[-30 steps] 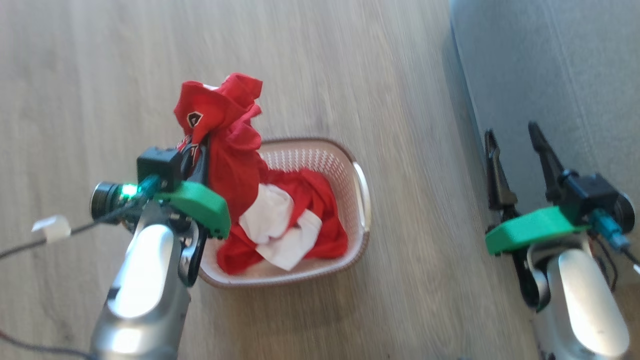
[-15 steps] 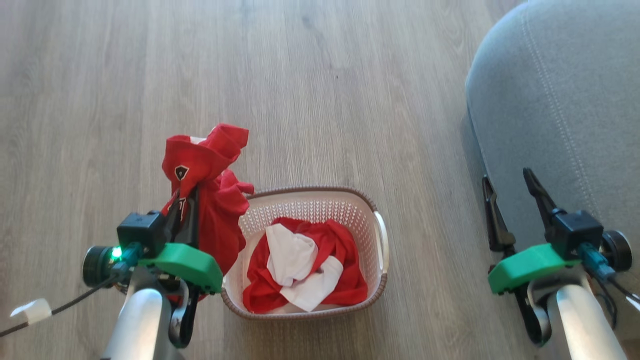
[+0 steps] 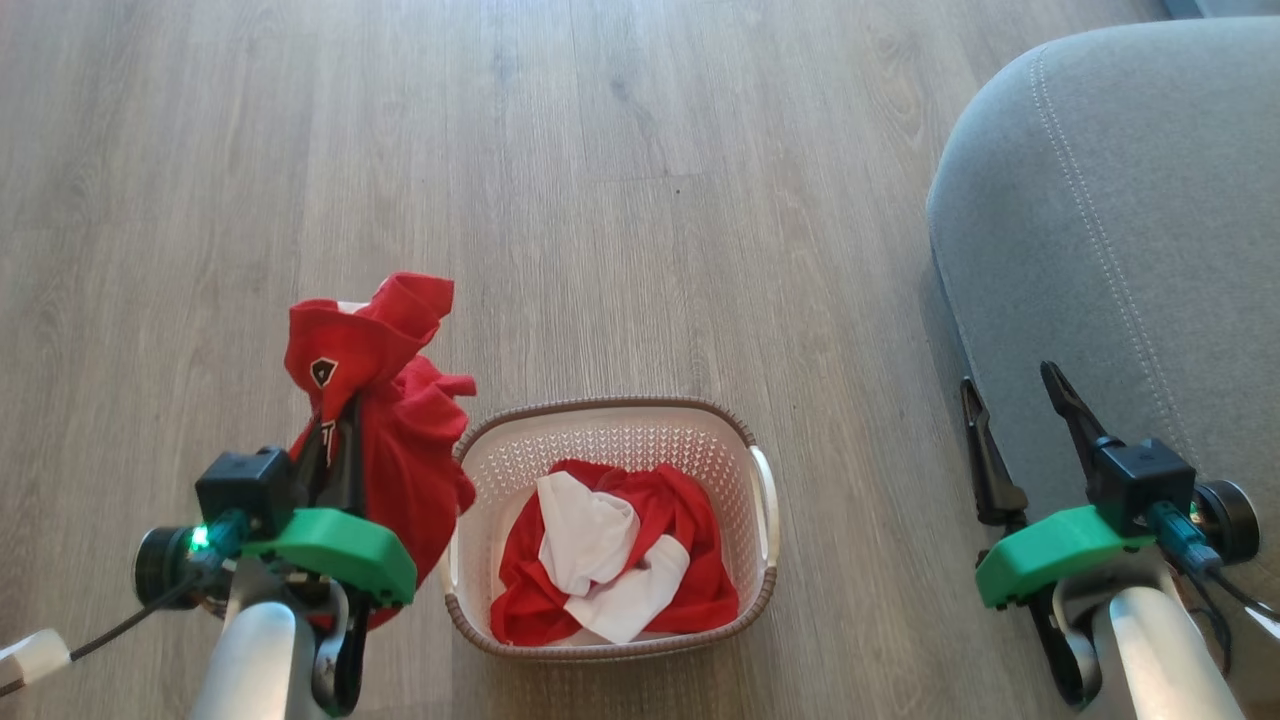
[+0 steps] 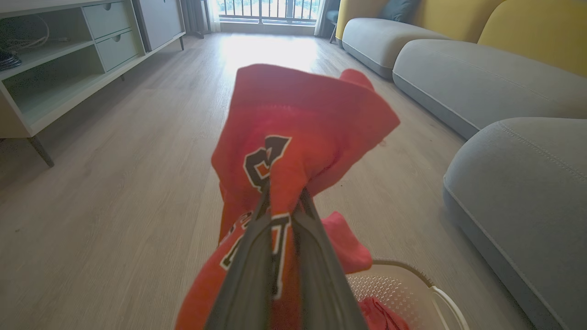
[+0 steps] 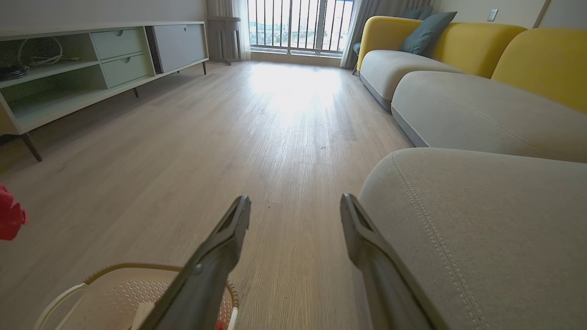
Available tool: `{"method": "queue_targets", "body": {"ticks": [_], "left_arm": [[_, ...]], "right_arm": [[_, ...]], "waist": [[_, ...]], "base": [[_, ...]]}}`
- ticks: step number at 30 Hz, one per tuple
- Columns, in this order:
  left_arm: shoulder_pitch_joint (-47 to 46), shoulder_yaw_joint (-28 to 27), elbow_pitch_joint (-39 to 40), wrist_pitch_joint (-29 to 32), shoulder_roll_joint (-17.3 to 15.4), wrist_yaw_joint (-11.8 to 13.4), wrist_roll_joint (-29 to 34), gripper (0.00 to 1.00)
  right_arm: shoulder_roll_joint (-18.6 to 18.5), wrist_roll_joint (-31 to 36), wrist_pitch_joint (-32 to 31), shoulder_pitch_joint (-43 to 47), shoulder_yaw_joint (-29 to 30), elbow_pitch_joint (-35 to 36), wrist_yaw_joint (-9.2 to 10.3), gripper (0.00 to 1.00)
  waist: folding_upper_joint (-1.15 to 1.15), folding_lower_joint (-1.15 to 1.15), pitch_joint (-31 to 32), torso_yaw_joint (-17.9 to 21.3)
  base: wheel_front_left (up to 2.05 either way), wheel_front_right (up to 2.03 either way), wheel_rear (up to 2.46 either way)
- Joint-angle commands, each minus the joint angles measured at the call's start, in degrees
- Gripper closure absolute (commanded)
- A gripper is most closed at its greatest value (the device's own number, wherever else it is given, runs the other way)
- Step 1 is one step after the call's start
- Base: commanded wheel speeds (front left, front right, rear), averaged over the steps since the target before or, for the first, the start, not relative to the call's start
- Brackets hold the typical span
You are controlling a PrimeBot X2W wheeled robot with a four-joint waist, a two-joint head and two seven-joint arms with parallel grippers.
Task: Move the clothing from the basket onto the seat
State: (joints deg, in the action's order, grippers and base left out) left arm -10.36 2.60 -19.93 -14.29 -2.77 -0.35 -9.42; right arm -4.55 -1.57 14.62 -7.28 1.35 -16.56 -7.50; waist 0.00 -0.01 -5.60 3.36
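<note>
Silver forearms (image 3: 1160,650) carry green plastic brackets (image 3: 1050,550), black camera blocks (image 3: 1140,480) and long dark fingers (image 3: 985,460). A white-tagged cable (image 3: 110,630) leaves the left wrist at eight o'clock.

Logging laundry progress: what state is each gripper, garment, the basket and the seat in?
left gripper, shut on the red garment
right gripper, open, holding nothing
red garment, bunched, hanging above the floor left of the basket
basket, upright on the floor, holding red and white clothing
seat, no clothing on the part in view
</note>
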Motion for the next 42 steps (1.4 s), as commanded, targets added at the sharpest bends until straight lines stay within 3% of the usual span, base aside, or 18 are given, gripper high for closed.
{"method": "queue_targets", "body": {"ticks": [1, 13, 19, 29, 36, 42], "left_arm": [[-1.1, -2.3, 1.8, -0.7, -0.4, 0.0, 0.6, 1.0], [-1.5, -3.6, 1.3, -0.7, -0.3, -0.5, 0.9, 1.0], [-2.8, -1.9, 1.9, -0.7, -0.2, -1.7, 1.0, 1.0], [-6.1, 11.7, 5.8, -0.7, -0.1, -2.6, -4.0, 1.0], [-7.2, 19.9, 7.5, -0.7, -0.1, -2.4, -6.2, 1.0], [-7.7, 27.1, 10.1, 0.1, -0.1, -5.3, -9.8, 1.0]], "right_arm": [[-0.9, 0.4, 0.4, 0.0, -1.4, 1.6, 0.01, 0.0], [-1.4, 0.5, 0.4, -0.3, -2.9, 1.3, 0.01, 0.0], [-1.3, -1.8, 0.4, -3.6, -12.0, 0.9, 0.01, 0.0], [-3.2, -9.3, 0.4, -12.9, -33.6, -2.4, 0.01, 0.0], [-4.8, -12.4, 0.4, -17.1, -38.6, -3.4, 0.01, 0.0], [-6.3, -14.5, 0.4, -18.8, -40.6, -3.9, 0.01, 0.0]], "waist": [[0.0, 0.01, 0.0, -0.1], [0.0, 0.01, 0.3, -0.3], [0.0, 0.01, -0.1, 0.0], [0.0, 0.01, 0.0, -1.9], [0.0, 0.01, -0.1, -3.0], [0.0, 0.01, -0.4, -3.8]], "base": [[0.0, 0.0, 0.0], [0.0, 0.0, 0.0], [0.0, 0.0, 0.0], [0.0, 0.0, 0.0], [0.0, 0.0, 0.0], [0.0, 0.0, 0.0]]}}
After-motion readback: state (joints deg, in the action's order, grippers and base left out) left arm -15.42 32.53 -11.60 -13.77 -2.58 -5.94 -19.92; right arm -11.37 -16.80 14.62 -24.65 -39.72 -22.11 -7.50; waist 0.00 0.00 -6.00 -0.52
